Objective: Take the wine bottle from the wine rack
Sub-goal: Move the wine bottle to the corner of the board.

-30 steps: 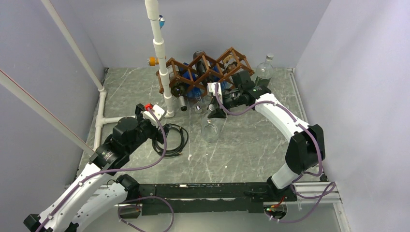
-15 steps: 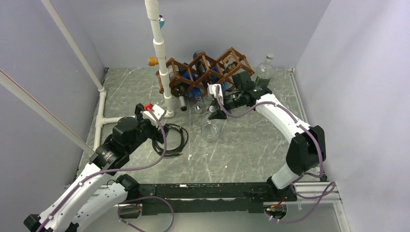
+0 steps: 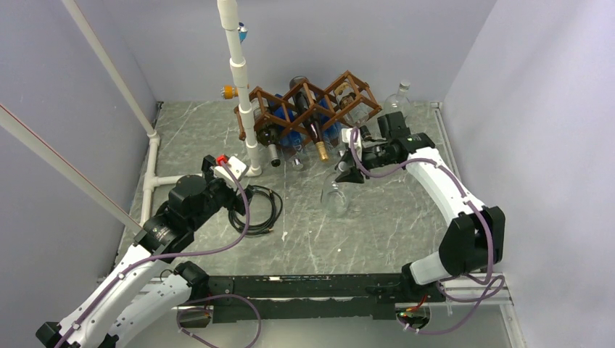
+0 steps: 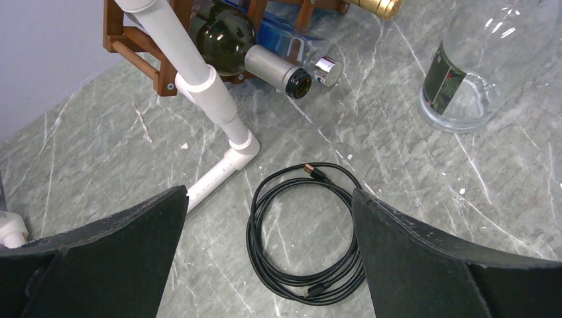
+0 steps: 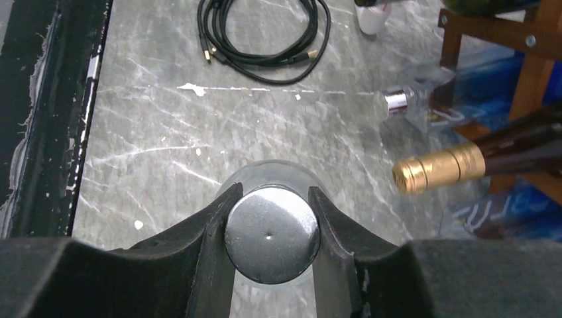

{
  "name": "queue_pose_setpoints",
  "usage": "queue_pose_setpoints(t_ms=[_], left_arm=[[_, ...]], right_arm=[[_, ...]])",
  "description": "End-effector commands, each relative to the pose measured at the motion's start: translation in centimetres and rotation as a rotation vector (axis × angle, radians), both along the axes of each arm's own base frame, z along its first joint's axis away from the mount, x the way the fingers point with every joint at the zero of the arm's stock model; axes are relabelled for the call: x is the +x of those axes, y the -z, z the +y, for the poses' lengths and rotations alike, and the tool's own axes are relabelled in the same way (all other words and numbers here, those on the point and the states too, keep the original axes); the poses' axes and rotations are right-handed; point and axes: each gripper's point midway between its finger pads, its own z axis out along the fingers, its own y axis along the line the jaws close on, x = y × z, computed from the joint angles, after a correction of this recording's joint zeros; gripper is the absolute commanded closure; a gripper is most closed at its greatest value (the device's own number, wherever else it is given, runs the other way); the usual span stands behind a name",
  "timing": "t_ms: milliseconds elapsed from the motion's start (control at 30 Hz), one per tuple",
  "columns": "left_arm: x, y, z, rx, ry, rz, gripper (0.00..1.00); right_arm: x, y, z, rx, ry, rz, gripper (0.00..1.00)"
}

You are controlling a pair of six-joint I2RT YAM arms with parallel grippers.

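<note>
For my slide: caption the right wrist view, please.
Right gripper shut on the silver cap of a clear bottle, wine rack at right.

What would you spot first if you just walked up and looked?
The right gripper pinches the silver cap of a clear bottle, upright at mid-table. Behind it, the brown wine rack holds bottles, one gold-topped bottle poking out. The left gripper hangs open over a coiled black cable.

You have open tabletop (image 3: 391,232) on the near right. Ahead, bottle necks (image 3: 320,149) jut from the wine rack (image 3: 308,101); the PVC post (image 3: 245,109) blocks its left end, and a coiled cable (image 3: 257,209) lies left of the upright clear bottle (image 3: 335,197).
</note>
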Motion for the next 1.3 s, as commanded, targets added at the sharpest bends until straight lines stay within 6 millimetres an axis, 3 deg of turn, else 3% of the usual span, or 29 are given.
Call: queue_pose_setpoints(t_ms=[0,300,700,1267], left_arm=[[0.4,-0.9,0.0,-0.018,-0.004,-0.037,0.00],[0.4,-0.9,0.0,-0.019,-0.006,-0.037,0.01],[0.4,-1.0,0.0,-0.020,-0.004,-0.037,0.00],[0.2,-1.1,0.0,-0.027,-0.003,-0.043,0.00]], right_arm=[[-0.5,-5.4,-0.3,0.162,-0.046,-0.156,1.00],[1.5,-7.3,-5.4,0.229,0.126,-0.173,1.00],[4.0,-8.1,-11.5,0.257,0.339,-0.186,1.00],[9.4,-7.7,-17.1,0.196,0.534,-0.137,1.00]])
